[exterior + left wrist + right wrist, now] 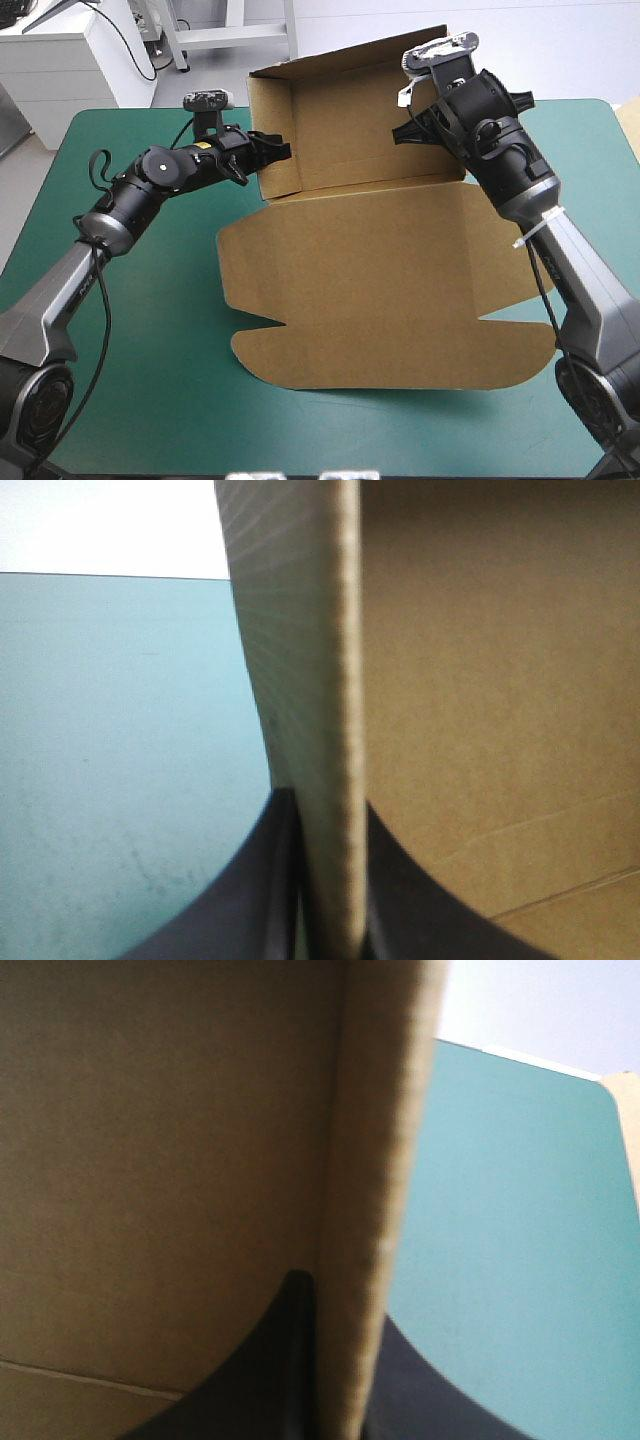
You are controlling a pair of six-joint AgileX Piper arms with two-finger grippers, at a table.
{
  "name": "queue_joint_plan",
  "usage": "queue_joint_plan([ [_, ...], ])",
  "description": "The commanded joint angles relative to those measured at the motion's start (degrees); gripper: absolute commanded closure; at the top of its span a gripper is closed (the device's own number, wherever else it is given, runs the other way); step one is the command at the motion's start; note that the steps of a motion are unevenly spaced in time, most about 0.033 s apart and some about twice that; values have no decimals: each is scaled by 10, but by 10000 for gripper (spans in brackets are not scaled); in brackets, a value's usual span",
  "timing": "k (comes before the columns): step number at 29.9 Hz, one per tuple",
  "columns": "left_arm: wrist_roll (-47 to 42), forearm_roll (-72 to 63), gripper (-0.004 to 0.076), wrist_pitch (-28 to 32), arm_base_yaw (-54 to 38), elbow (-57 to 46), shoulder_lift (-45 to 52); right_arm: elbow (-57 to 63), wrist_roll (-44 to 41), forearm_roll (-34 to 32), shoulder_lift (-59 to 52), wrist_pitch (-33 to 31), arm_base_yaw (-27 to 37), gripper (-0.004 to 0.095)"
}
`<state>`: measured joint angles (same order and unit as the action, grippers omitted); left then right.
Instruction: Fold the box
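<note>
Broadly, the teal-green desk (150,400) had the brown box (390,300) held up over its middle and far half. The box's large near panel, with its flaps, sloped down toward the cover, while the far part stood raised as a back wall with a side wall at each end. The left gripper (272,152) was clamped on the left side wall, the board's edge pinched between its black fingers (230,900). The right gripper (408,130) pinched the right side wall the same way, fingers nearly together on the sheet.
</note>
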<state>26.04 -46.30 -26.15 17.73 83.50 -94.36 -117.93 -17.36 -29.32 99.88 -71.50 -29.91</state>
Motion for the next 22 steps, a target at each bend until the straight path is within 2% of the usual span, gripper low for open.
queue_joint_plan([
  [1,-134,169,731,-125,13,89,21,-11,13,83,1,1,20,928],
  [3,-201,277,731,-190,17,127,6,-11,20,141,13,1,43,928],
  [5,-228,339,731,-235,22,154,-8,-11,35,198,25,1,61,928],
  [10,-253,387,731,-302,23,179,-48,-11,94,307,56,1,92,928],
  [15,-269,400,731,-368,23,180,-102,46,99,306,65,1,92,929],
  [22,-269,396,731,-417,23,180,-151,164,100,274,65,22,92,929],
])
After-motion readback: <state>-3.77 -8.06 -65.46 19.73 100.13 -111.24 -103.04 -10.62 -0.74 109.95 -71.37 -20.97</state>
